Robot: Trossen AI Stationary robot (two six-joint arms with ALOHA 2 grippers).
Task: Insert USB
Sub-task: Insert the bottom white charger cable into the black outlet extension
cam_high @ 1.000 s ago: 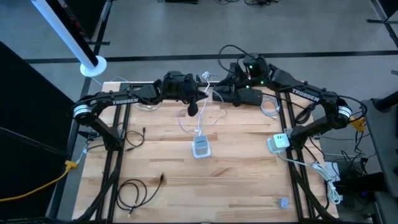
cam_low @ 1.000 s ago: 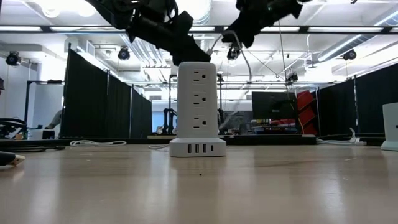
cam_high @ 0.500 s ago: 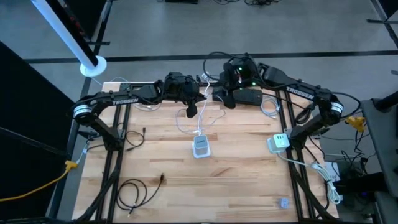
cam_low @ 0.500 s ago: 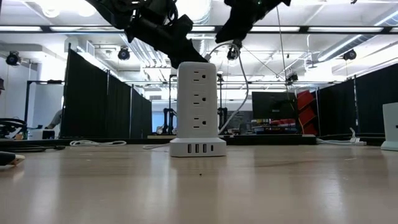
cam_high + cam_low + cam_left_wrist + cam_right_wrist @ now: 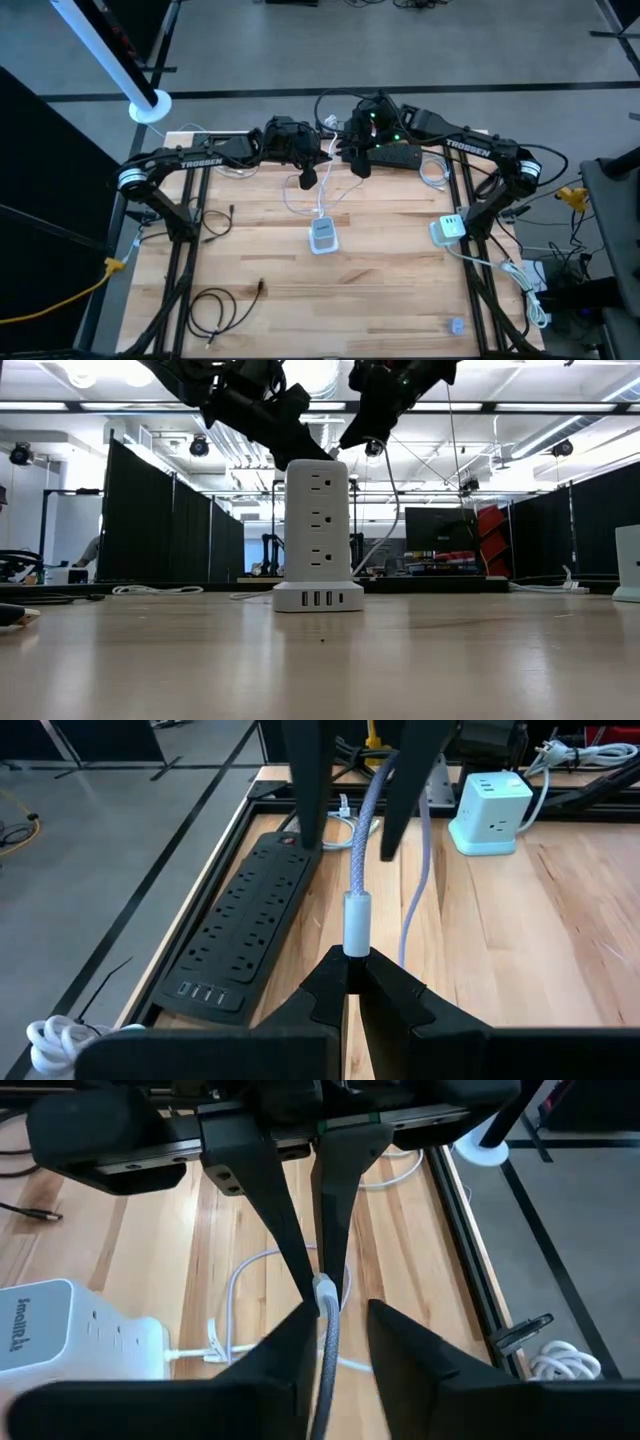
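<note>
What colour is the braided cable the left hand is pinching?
Pale lavender, with a white connector sleeve. The thin braided cable shows best in the left wrist view, clamped in the left hand.

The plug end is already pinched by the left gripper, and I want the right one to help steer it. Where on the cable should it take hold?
On the braided cable just behind the white plug, coming head-on toward the left gripper. That stretch runs straight out from the shut left fingers, so the right gripper, whose fingers already flank it, could probably close across it there.
</note>
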